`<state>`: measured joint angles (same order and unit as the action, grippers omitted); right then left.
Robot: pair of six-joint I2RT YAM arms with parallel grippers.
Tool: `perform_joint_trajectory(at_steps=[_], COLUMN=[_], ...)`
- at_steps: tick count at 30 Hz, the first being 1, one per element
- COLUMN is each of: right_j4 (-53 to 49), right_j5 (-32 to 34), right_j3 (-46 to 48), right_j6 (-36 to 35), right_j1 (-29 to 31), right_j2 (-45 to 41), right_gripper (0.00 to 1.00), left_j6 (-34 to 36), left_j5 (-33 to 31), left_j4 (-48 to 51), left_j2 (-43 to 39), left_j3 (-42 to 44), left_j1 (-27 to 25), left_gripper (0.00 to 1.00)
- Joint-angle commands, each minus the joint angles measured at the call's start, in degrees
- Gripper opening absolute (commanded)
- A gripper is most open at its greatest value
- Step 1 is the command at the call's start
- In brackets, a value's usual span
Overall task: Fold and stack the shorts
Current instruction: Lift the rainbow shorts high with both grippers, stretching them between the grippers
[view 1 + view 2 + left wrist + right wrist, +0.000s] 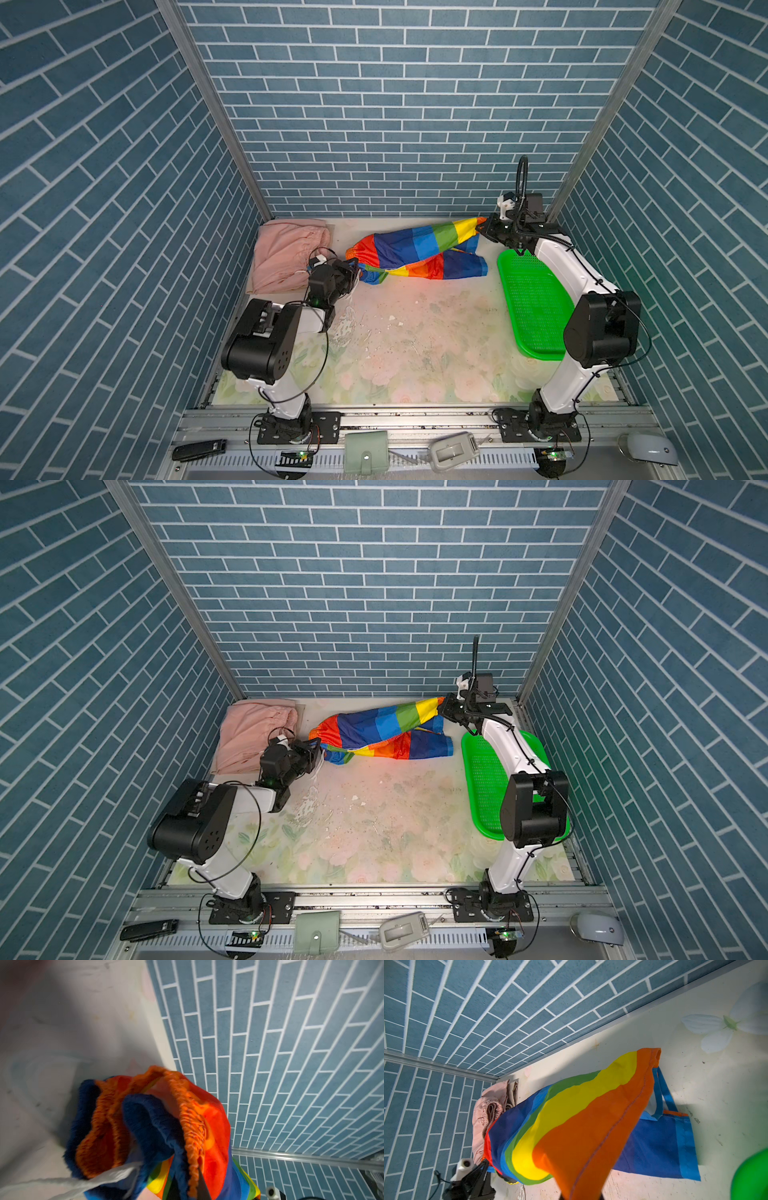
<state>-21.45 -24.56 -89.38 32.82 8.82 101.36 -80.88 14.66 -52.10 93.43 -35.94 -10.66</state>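
Cloth runs stretched between the two arms along the far side of the table (415, 332): the rainbow shorts (415, 249), seen in both top views (374, 733), reach from left of centre to the far right corner. The left gripper (355, 266) is pressed together on the waist end; the left wrist view shows the gathered orange and navy waistband (187, 1126) bunched right at the fingers, with the white cord (108, 1176) trailing off it. The right gripper (484, 227) is clamped on the orange hem of one leg, holding that leg up off the table near the far wall. In the right wrist view the held leg (581, 1126) spreads out from the claw in orange, yellow, green and blue bands, while the other leg (660, 1147) lies flat on the table below it.

The pink shorts (282, 257) lie folded in the far left corner, just beside the left gripper and apart from the rainbow pair. In the right wrist view a tan cloth (513, 1089) shows against the pink pair (479, 1118) on the wall side; how it is laid cannot be made out.

The green basket (536, 307) sits on the right side of the table, partly under the right arm, near the flat leg but not touching it
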Motion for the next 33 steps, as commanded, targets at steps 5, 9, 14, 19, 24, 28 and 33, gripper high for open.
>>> perform_joint_trajectory(at_steps=[5,9,14,19,24,28,33], right_j4=[-1.1,-3.0,-5.0,-5.8,-8.1,-7.8,-9.0], right_j5=[-1.1,-1.6,-2.2,-3.0,-3.5,-3.8,-4.8], right_j3=[-3.2,-7.4,-13.0,-17.1,-20.5,-21.8,-26.1], right_j6=[1.0,1.2,1.4,0.8,-0.4,-0.4,1.3], right_j1=[-1.6,-2.7,-3.9,-4.3,-5.3,-6.3,-9.0], right_j2=[-3.3,-4.1,-7.9,-12.9,-16.8,-19.6,-17.9], right_gripper=[0.00,0.00,0.00,0.00,0.00,0.00,0.00], left_j6=[17.3,25.6,31.7,36.1,36.5,36.9,31.1], left_j5=[8.0,9.5,11.1,9.3,8.6,7.5,15.6], left_j4=[33.1,46.5,57.1,64.6,68.2,70.9,69.8], left_j2=[-12.3,-14.3,-15.4,-18.7,-23.0,-25.8,-23.3], left_j3=[-16.8,-27.9,-39.5,-46.9,-52.0,-55.6,-58.0], left_j1=[4.2,6.4,7.6,7.6,8.0,8.9,15.8], left_gripper=[0.00,0.00,0.00,0.00,0.00,0.00,0.00])
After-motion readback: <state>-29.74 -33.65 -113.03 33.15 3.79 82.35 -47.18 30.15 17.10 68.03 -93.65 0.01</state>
